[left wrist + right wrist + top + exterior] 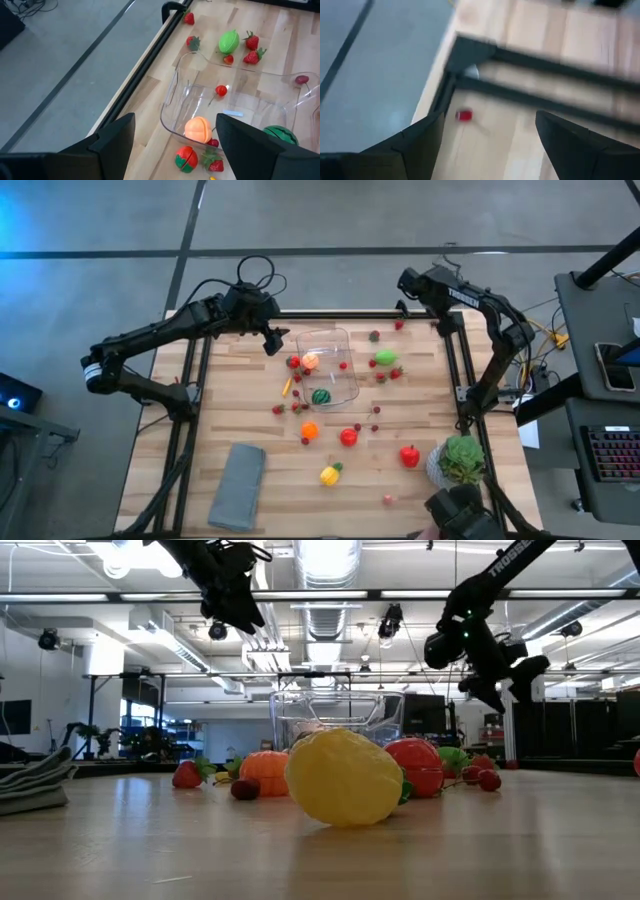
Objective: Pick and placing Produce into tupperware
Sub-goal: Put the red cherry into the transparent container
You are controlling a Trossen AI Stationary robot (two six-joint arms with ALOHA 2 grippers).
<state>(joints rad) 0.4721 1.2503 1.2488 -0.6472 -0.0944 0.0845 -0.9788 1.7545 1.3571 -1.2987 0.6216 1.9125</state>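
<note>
The clear tupperware [330, 365] stands on the far middle of the table. It holds a peach-orange fruit [197, 129], a green melon [320, 395] and a small red cherry [221, 90]. More produce lies around it: a green lime [385, 358], strawberries [395, 373], an orange [309, 430], a red pepper [409, 456] and a yellow piece [330, 474]. My left gripper [272, 340] hovers open above the container's far left corner, also seen in its wrist view [175, 145]. My right gripper [405, 290] hangs open over the table's far right edge, above a red berry [464, 115].
A folded grey cloth [238, 485] lies near the front left. A green plant in a white pot [460, 460] stands at the front right. Black frame rails [455, 360] run along the table's left, right and far sides. Bare wood shows between cloth and yellow piece.
</note>
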